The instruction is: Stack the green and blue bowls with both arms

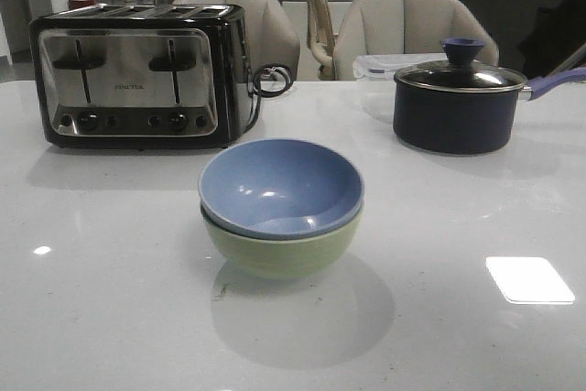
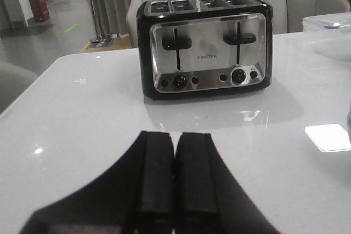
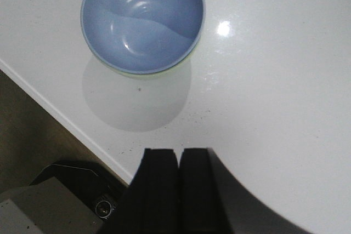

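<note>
From the front, the blue bowl (image 1: 279, 188) sits nested inside the green bowl (image 1: 284, 249) mid-counter (image 1: 110, 299), toaster (image 1: 137, 75) at ten o'clock, saucepan (image 1: 458, 103) at two. Left hand (image 2: 174, 179) is closed, empty, facing the toaster. Right hand (image 3: 179, 190) is closed, empty, well apart from the bowls.

Two bowls (blue bowl (image 1: 279, 185), green bowl (image 1: 284, 252)); one toaster (image 1: 137, 75); one saucepan (image 1: 458, 103).

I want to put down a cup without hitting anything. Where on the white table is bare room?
Bare patches of the white table: the near strip in front of the dusty blue bowl nested in the pale green bowl, and both sides of them. Crowded at the back: black-and-chrome toaster, dark lidded saucepan.
</note>
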Controlling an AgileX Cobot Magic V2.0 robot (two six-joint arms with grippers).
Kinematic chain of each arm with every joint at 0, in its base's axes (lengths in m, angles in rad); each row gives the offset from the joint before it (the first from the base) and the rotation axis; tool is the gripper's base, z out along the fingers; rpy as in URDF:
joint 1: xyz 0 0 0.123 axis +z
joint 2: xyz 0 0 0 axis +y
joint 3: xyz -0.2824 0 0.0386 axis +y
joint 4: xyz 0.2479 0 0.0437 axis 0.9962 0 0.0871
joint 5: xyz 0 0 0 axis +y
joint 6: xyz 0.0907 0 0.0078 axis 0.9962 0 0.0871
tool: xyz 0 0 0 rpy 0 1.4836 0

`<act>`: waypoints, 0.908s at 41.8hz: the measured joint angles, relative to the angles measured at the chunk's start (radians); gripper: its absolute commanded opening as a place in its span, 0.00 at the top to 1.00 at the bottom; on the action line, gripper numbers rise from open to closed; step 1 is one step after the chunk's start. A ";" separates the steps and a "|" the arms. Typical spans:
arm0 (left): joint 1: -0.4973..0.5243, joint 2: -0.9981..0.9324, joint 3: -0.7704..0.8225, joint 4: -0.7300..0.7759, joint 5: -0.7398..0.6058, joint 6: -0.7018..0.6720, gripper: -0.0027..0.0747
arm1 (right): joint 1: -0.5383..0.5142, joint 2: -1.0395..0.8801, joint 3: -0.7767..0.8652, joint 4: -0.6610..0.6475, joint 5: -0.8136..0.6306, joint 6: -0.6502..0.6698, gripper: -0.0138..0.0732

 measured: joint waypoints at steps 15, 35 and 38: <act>0.007 0.000 0.033 -0.001 -0.138 -0.022 0.84 | 0.000 0.000 0.000 0.000 0.002 0.000 0.80; 0.028 0.000 0.033 -0.036 -0.149 0.021 0.84 | 0.000 0.000 0.000 0.000 0.002 0.000 0.80; 0.038 0.000 0.033 -0.036 -0.150 0.021 0.84 | 0.000 0.000 0.000 0.000 0.004 0.000 0.80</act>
